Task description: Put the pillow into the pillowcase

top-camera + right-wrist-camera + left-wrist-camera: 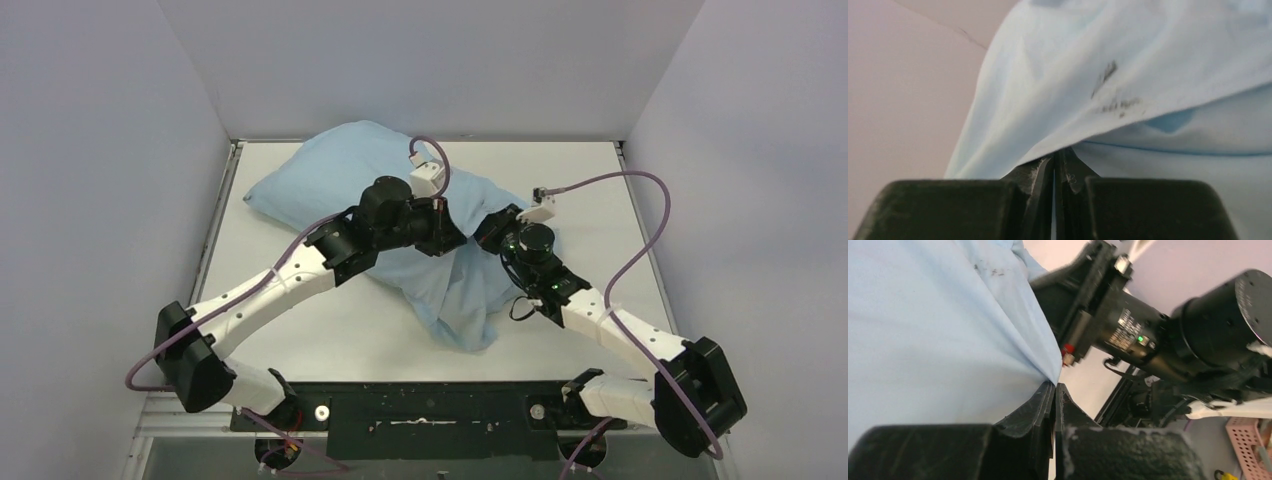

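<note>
At table (300,330) centre, pillowcase (330,175) lay plump, plain blue face out. Pillow judged inside; no bare part showed. Your left hand (1054,390) and right hand (1055,157) each pinched its cloth. Remaining: settle slack near end.

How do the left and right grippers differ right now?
The left gripper reaches across the pillowcase's plump part; the right gripper reaches in from the table side. The left gripper's pinch pulls the cloth to a taut point; the right gripper's holds a broader fold. Both are shut on the pillowcase, close together.
</note>
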Robot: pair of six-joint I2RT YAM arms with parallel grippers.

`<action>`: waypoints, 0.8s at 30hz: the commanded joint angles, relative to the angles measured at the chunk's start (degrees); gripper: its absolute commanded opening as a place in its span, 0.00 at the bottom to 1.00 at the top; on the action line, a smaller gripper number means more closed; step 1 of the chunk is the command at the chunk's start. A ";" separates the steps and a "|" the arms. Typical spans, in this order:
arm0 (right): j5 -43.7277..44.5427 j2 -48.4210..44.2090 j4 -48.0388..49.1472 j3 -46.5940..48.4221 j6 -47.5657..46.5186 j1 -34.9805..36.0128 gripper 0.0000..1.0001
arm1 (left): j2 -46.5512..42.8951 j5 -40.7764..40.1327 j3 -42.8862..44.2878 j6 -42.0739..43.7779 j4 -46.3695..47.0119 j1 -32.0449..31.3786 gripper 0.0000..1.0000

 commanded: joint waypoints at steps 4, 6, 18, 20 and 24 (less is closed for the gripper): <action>7.30 8.42 18.01 10.81 0.58 -2.15 0.00 | -7.09 6.10 -3.16 -3.39 6.56 -0.17 0.00; 8.42 10.01 20.93 12.19 1.99 -2.16 0.00 | -7.17 6.32 -3.79 -3.39 6.55 0.12 0.00; 10.98 14.12 21.87 14.04 0.47 -2.18 0.00 | -5.72 7.34 -3.75 -3.58 9.06 0.40 0.00; 8.01 14.24 16.22 14.78 -0.25 -2.75 0.00 | -4.69 7.30 -4.43 -3.78 10.29 0.37 0.00; 3.01 11.88 1.28 14.76 -2.02 -4.83 0.13 | -1.86 9.11 -6.02 -4.11 11.94 0.06 0.00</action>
